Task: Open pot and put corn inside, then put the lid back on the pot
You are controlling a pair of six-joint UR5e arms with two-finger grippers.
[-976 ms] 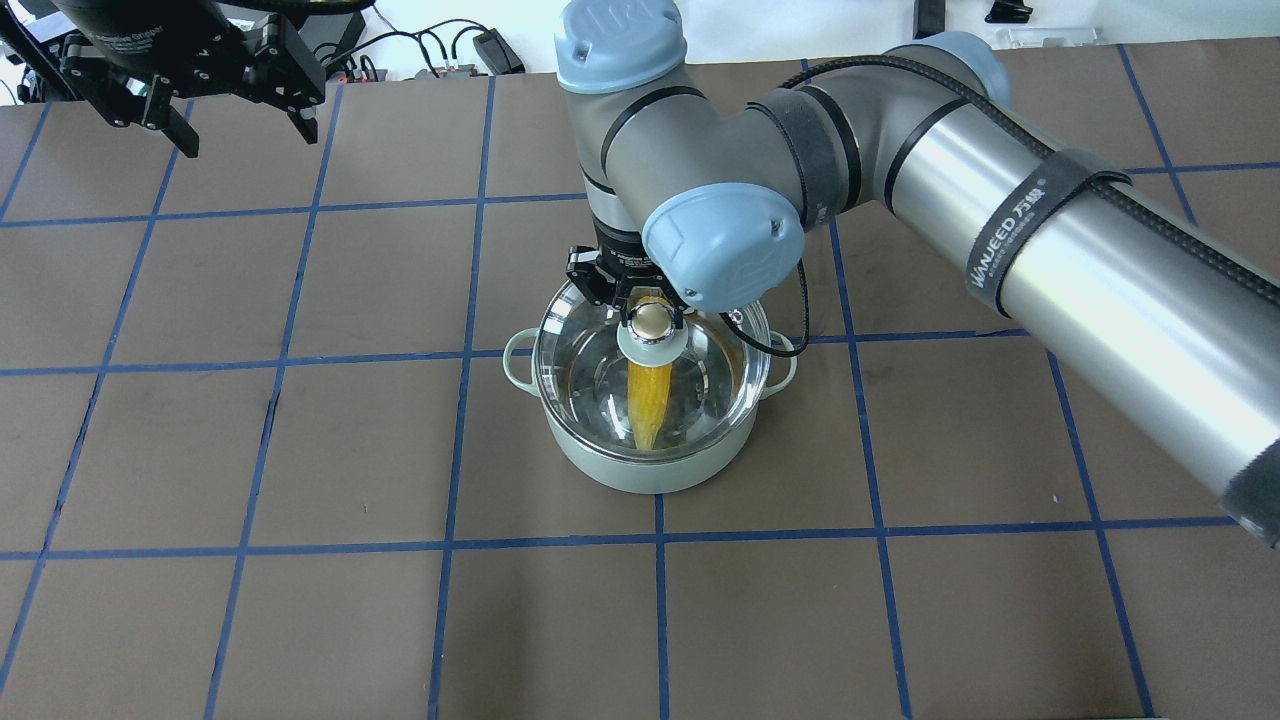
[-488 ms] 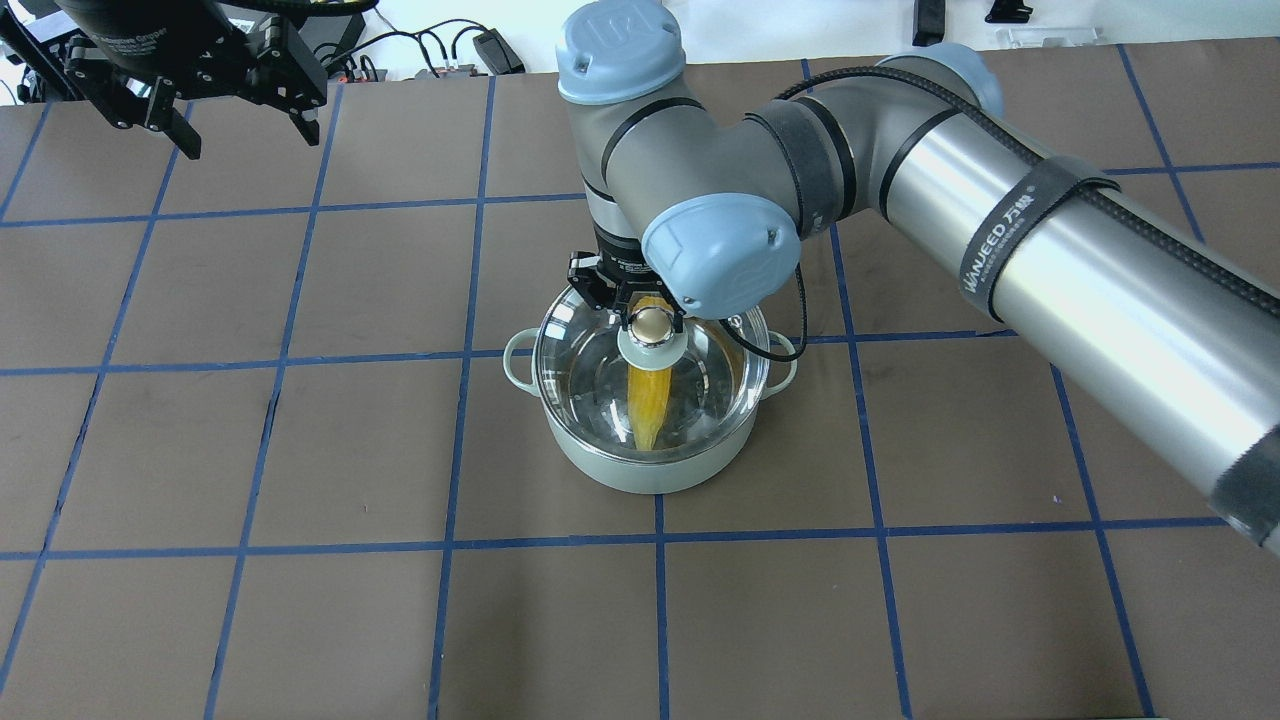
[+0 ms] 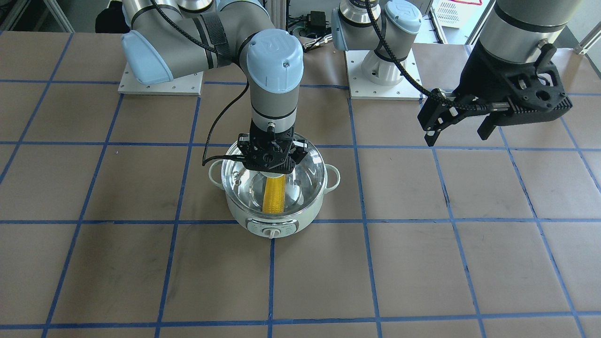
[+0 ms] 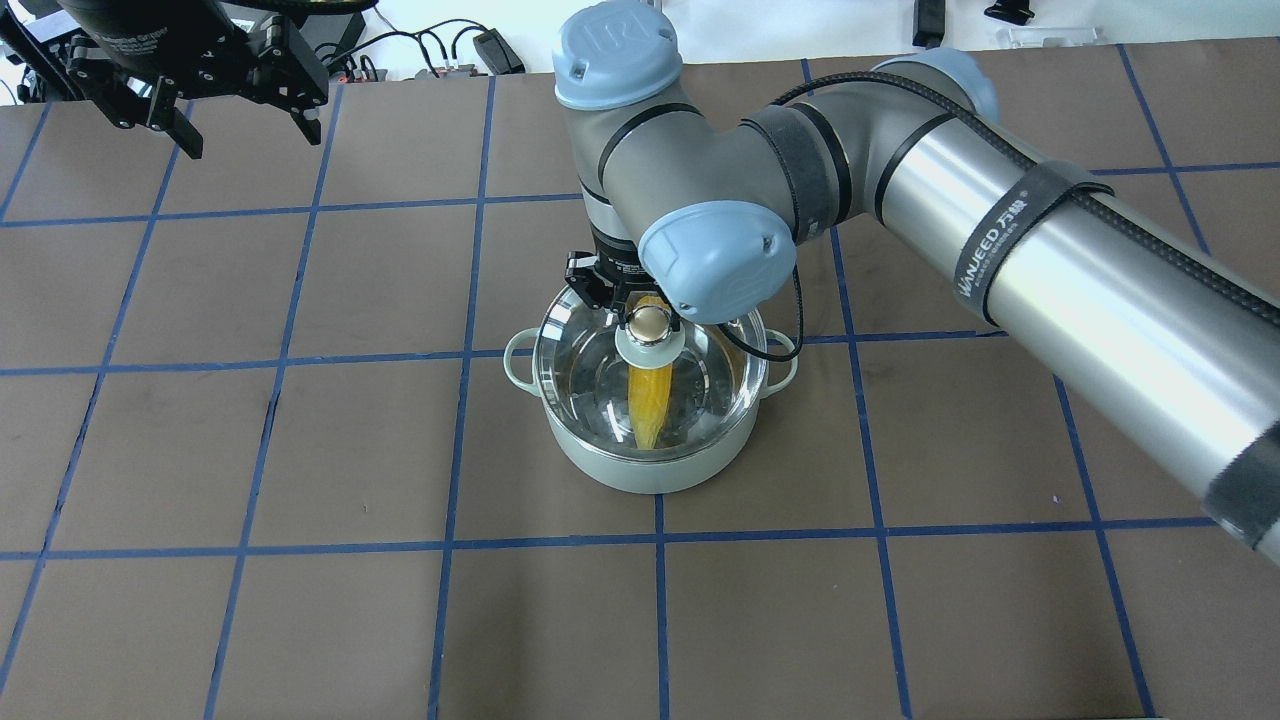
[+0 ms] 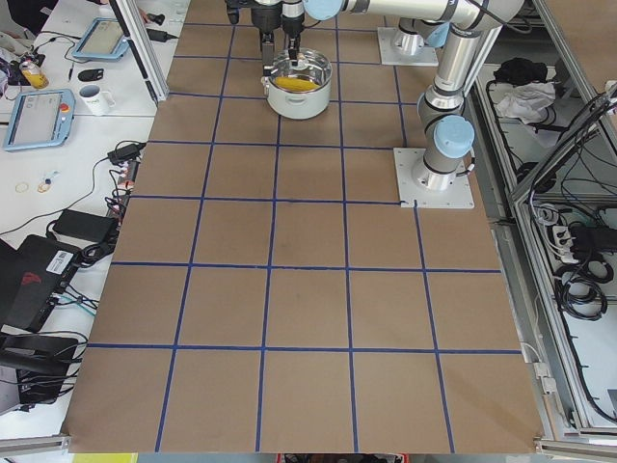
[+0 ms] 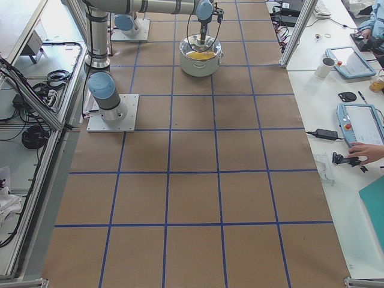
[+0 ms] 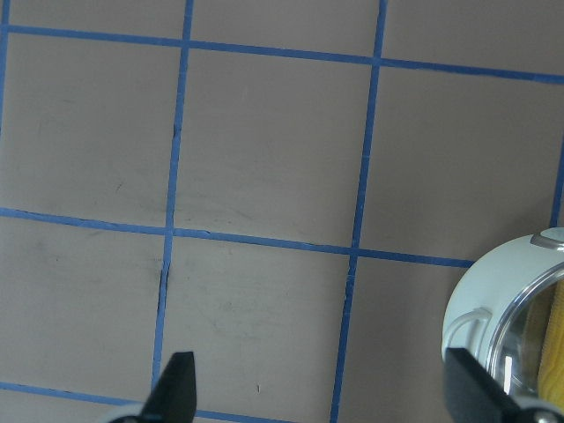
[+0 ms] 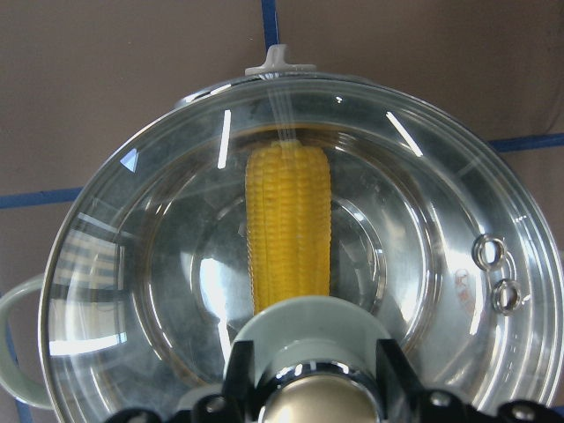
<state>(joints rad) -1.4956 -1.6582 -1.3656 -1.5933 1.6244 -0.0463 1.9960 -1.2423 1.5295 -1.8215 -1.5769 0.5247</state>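
The pale green pot (image 4: 650,470) stands mid-table with its dial (image 3: 269,232) facing away from the robot. The yellow corn (image 4: 648,400) lies inside it and shows through the glass lid (image 4: 590,370), which sits on the pot's rim. My right gripper (image 4: 650,315) points straight down over the lid's knob (image 4: 650,322). In the right wrist view its fingers (image 8: 240,370) are closed on the knob (image 8: 308,401) and hold it. My left gripper (image 4: 248,140) is open and empty, high at the far left.
The brown table (image 4: 300,450) has a blue tape grid. The right arm (image 4: 1000,250) spans the table's right half above the surface. Cables and boxes (image 4: 480,45) lie beyond the far edge. The left wrist view shows the pot's edge (image 7: 476,300).
The right arm's upper joints have shifted slightly to the left. The lid, pot and corn have not moved. The left arm is still.
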